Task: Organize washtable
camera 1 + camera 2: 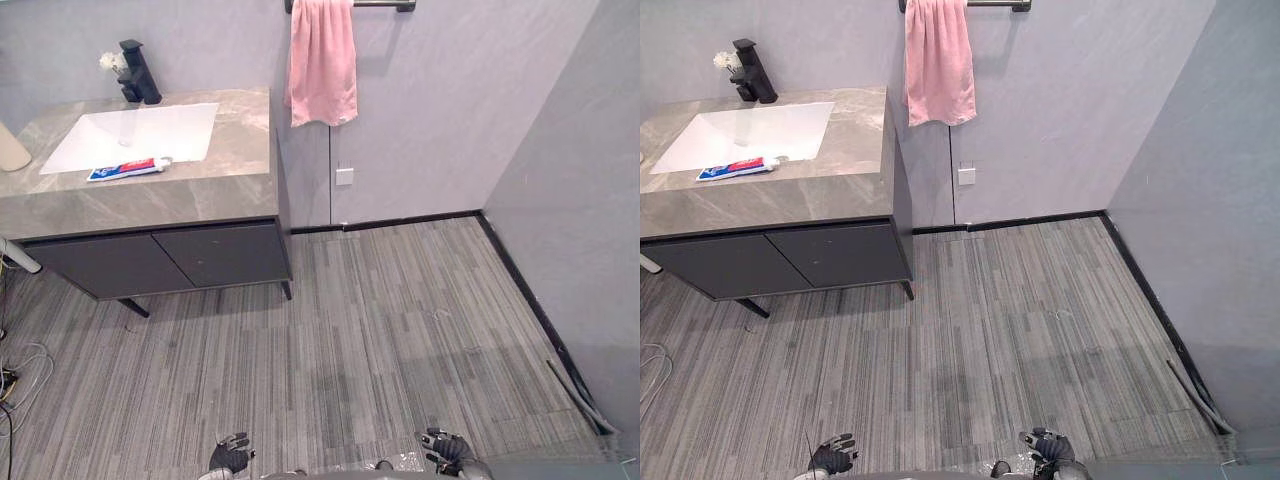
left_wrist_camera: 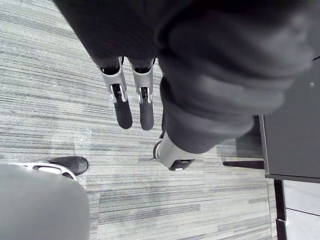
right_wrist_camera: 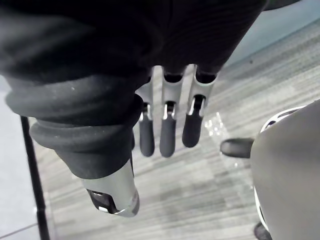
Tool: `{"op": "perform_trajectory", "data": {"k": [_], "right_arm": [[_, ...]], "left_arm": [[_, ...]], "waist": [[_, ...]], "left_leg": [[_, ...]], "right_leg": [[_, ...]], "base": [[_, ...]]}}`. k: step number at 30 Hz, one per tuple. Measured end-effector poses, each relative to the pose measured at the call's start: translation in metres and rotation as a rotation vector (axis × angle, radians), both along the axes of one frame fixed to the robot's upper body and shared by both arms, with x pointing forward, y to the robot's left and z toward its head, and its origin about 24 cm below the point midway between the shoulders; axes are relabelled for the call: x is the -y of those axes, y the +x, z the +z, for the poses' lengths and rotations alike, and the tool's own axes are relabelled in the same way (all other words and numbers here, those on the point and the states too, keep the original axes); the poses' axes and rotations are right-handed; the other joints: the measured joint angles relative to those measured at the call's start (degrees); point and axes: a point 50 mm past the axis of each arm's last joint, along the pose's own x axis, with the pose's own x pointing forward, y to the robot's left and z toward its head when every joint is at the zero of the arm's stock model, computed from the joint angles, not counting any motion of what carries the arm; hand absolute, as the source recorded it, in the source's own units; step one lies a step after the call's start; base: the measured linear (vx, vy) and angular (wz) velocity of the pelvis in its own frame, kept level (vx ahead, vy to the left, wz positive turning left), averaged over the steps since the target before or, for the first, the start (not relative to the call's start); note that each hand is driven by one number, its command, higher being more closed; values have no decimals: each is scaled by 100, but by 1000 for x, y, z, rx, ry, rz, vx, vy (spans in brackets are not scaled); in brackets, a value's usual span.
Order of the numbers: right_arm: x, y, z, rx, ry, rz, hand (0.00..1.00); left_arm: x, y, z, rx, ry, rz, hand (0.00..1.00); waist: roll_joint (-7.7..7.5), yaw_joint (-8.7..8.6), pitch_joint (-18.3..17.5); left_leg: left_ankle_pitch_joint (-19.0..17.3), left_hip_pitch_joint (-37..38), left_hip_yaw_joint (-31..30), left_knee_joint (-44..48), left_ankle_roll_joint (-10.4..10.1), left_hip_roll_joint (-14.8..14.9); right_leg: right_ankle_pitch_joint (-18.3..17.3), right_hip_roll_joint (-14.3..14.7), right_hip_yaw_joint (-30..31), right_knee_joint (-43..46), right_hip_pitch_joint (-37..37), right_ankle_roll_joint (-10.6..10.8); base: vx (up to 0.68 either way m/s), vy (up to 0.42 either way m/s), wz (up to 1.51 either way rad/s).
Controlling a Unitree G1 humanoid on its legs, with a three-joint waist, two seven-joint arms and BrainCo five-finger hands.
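Your left hand (image 1: 230, 457) and right hand (image 1: 447, 447) hang low over the striped floor (image 1: 380, 320). Both sit close in to you, nothing under them. In the wrist views both hands have straight, relaxed fingers with the thumb apart, and they hold nothing.

The desk (image 1: 220, 190) is well ahead of both hands, on the left hand's side, out of reach from here. On it, the toothpaste tube (image 1: 128, 168) lies flat along the near rim of the white sink basin (image 1: 140, 135). It's far ahead of your left hand and further still from your right. A black faucet (image 1: 138, 73) stands behind the basin with something small and white (image 1: 112, 62) just beside it. A beige object (image 1: 10, 150) shows cut off at the desk's outer edge; can't tell what it is. The pink towel (image 1: 323, 65) hangs on the wall rail, well ahead, between the lines of the two hands.

Progress, as I judge it: nothing started. The tube looks like the loose item. Left to do: close in on the desk, take the tube, and put it somewhere tidy. I can't tell which spot is meant.
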Motion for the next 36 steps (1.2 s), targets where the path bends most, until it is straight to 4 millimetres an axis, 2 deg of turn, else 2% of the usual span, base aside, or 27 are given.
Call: {"op": "perform_trajectory", "data": {"k": [12,18,26,29,31,33,34,35,36], "right_arm": [[1,2,0,1,-4,-1,0],[1,1,0,-4,-5,-17,0],[2,0,0,-3,1,-47,0],[2,1,0,0,4,-55,0],[2,1,0,4,7,-58,0],[2,1,1,13,9,-68,0],[3,2,2,22,8,-76,0],[6,2,3,33,5,-85,0],[7,2,4,41,4,-90,0]], "left_arm": [[-3,-2,-1,-21,13,-32,0],[-4,-5,-2,-35,16,-35,0],[-5,-4,-2,-35,21,-42,0],[-7,-2,-1,-33,26,-44,0],[-9,-3,-1,-34,29,-40,0],[-9,-4,-1,-36,31,-39,0],[-6,-5,-2,-41,22,-31,0],[-4,-4,-1,-30,17,-8,0],[-4,-3,0,-18,18,4,0]], "waist": [[-21,-11,106],[-27,-11,107],[-56,-21,129],[-69,-18,167],[-69,-3,214],[-43,8,237],[64,7,274],[155,23,320],[177,37,339]], "left_leg": [[-10,24,106,-16,20,4],[-58,24,142,25,97,39],[-93,-85,186,102,102,87],[-476,-403,221,827,47,250],[-758,-752,295,1804,-125,529],[-754,-1205,337,3006,-123,813],[-729,-1389,324,3625,-151,1024],[-592,-1556,254,4179,-96,1189],[-438,-1691,161,4500,-78,1218]], "right_leg": [[108,38,146,-56,-35,-165],[110,78,179,-61,-39,-169],[105,106,192,-63,-123,-177],[52,148,196,-61,-119,-310],[-110,229,288,-41,-112,-434],[-196,278,417,78,-108,-497],[-284,357,545,201,-99,-527],[-373,418,690,328,-85,-581],[-415,427,772,384,-83,-613]], "base": [[-45,-20,-6],[-23,-25,-4],[-6,-17,-2],[-3,-9,-2],[-15,-51,-19],[9,-71,-39],[111,-52,-61],[132,-28,-59],[144,14,-59]]}}
